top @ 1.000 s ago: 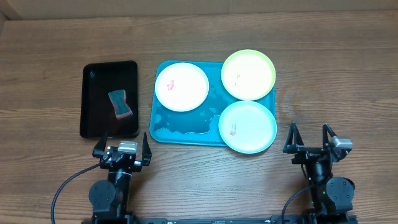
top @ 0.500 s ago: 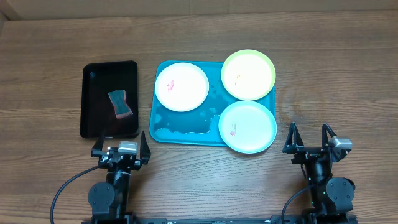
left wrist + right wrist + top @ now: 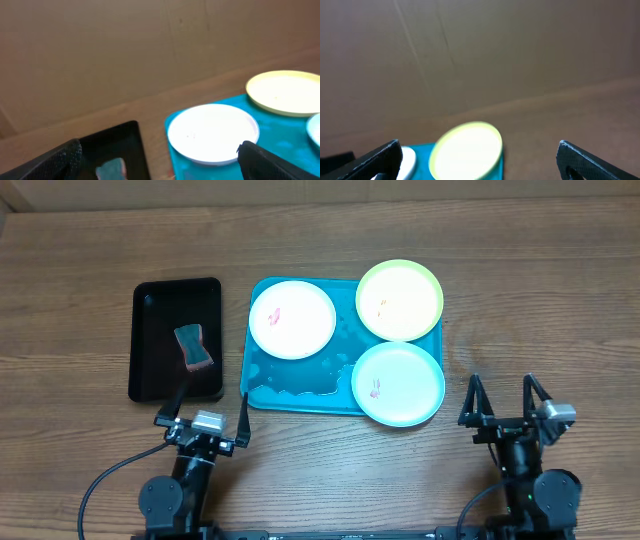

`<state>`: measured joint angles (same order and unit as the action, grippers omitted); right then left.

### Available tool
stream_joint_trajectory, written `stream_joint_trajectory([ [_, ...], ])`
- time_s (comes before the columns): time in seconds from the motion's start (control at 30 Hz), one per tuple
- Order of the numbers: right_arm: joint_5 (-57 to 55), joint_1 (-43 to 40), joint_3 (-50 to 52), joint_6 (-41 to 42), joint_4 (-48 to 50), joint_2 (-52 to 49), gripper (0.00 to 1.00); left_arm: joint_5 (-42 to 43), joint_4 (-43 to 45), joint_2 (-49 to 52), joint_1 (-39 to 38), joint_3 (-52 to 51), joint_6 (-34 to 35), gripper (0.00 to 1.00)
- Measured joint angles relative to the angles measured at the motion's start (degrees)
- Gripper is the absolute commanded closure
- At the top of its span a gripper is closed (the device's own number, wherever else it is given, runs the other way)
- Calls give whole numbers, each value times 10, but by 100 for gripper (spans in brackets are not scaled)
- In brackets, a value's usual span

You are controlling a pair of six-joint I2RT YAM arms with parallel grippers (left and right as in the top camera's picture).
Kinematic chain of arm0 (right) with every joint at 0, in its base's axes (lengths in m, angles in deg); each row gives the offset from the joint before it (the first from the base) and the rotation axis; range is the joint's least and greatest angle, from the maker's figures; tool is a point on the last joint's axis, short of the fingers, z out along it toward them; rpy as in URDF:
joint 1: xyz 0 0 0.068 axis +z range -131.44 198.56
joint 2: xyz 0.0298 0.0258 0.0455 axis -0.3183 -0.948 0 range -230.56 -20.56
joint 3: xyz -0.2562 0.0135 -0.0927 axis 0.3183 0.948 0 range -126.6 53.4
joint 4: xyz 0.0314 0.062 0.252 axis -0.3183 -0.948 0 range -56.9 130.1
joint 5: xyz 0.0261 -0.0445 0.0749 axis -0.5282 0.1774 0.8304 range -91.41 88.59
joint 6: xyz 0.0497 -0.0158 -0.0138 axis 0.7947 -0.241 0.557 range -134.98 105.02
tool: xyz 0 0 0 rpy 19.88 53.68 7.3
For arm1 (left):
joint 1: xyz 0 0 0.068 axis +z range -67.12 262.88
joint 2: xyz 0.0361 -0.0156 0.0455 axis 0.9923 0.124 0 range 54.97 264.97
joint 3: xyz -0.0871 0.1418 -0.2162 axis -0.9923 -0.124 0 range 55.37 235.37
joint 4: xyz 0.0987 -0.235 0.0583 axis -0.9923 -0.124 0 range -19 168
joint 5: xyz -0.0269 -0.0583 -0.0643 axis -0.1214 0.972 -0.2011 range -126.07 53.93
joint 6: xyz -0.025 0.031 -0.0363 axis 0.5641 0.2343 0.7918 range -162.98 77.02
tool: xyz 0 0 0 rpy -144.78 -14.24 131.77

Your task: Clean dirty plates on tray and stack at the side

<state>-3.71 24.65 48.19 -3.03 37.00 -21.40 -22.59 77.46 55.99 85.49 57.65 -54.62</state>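
A: What takes up most of the table (image 3: 560, 300)?
B: The wet turquoise tray (image 3: 300, 380) at centre, with a black tray (image 3: 150, 365) just to its left.
A: And on it?
B: The white plate (image 3: 291, 320) at left, the yellow plate (image 3: 399, 300) far right, and the blue-rimmed plate (image 3: 397, 383) near right, overhanging the rim. All are red-marked.
A: The arms?
B: The left gripper (image 3: 205, 405) and right gripper (image 3: 500, 392) are spread wide and hold nothing. A sponge (image 3: 193, 347) lies in the black tray.

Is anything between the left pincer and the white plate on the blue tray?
Nothing visible. From the open left pincer, only the wet floor and near rim of the tray lie before the white plate.
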Motion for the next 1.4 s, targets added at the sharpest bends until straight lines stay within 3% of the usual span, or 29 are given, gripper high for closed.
stream_joint_trajectory([
  [0.2, 17, 0, -54, 0, -21, -5, 0, 5, -82, 61, 0, 120, 5, 0],
  [0.4, 28, 0, -119, 0, -53, -71, 0, 14, -134, 230, 0, 261, -2, 0],
  [0.53, 38, 0, -190, 0, -87, -151, 0, 25, -194, 371, 0, 373, -4, 0],
  [0.7, 41, 0, -299, 0, -160, -266, 0, 34, -336, 558, 0, 552, -6, 0],
  [0.9, 51, 0, -423, 0, -262, -410, 0, 35, -442, 712, 0, 712, -6, 0],
  [1.2, 126, 0, -632, 0, -430, -669, 0, 59, -457, 801, 0, 751, 9, 0],
  [1.37, 187, 0, -675, 0, -373, -779, 0, 74, -452, 819, 0, 751, 35, 0],
  [1.4, 203, 0, -676, 0, -359, -794, 5, 75, -450, 821, 0, 751, 39, 0],
])
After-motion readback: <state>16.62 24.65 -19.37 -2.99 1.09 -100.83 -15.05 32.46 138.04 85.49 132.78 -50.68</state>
